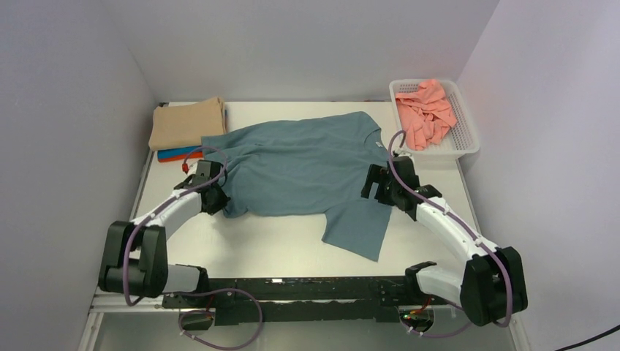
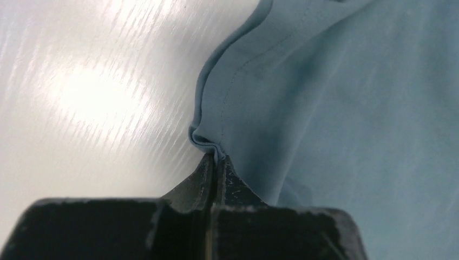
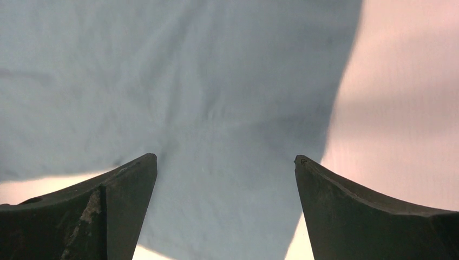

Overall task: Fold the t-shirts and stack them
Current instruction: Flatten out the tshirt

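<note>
The left hand [image 1: 217, 197] is clenched on the hem of the teal-grey t-shirt [image 1: 300, 164], at the garment's 9 o'clock edge. In the left wrist view its fingertips [image 2: 216, 162] meet on a small puckered fold of cloth [image 2: 325, 108], low over the tabletop [image 1: 256, 241]. The right hand [image 1: 374, 183] is released, jaws wide, at the shirt's 3 o'clock side where the near sleeve trails off toward 5 o'clock. Its wrist view shows the cloth [image 3: 189, 81] lying between the spread fingers [image 3: 225, 160]; whether they touch it I cannot tell.

The shirt lies spread at the middle of the tabletop, loosely flat and rumpled. A folded tan t-shirt [image 1: 186, 123] tops a stack at 10 o'clock, with a blue one [image 1: 169, 154] showing beneath. At 2 o'clock a white basket [image 1: 468, 142] holds a crumpled pink t-shirt [image 1: 424, 117].

The step in hand looks like taking hold of both sides for the first fold, with only one side gripped. Next, the right hand likely needs to come down and pinch the cloth at its side, so both can lift together.

Both arms reach forward with elbows bowed outward, wrists angled in toward the shirt
</note>
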